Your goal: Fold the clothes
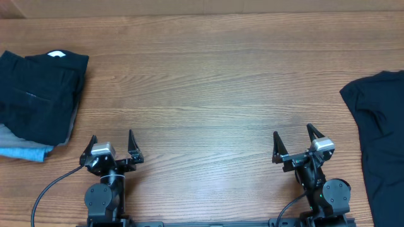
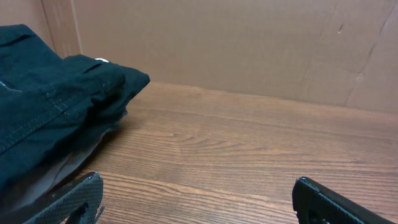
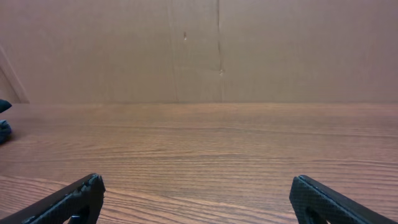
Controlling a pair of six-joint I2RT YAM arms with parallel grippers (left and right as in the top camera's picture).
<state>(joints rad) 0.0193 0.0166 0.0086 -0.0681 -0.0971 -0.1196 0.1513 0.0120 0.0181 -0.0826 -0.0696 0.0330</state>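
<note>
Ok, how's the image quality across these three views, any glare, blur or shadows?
Overhead: even light, sharp, but the black shirt is nearly featureless. Left wrist: stitching on the folded stack is crisp. Right wrist: soft light, no glare on the table.

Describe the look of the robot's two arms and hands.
The left arm and right arm are black, with round joint housings at the base and a light grey block at each wrist. The left hand and right hand each have two thin, pointed black fingers. A black cable curves away from the left hand.
</note>
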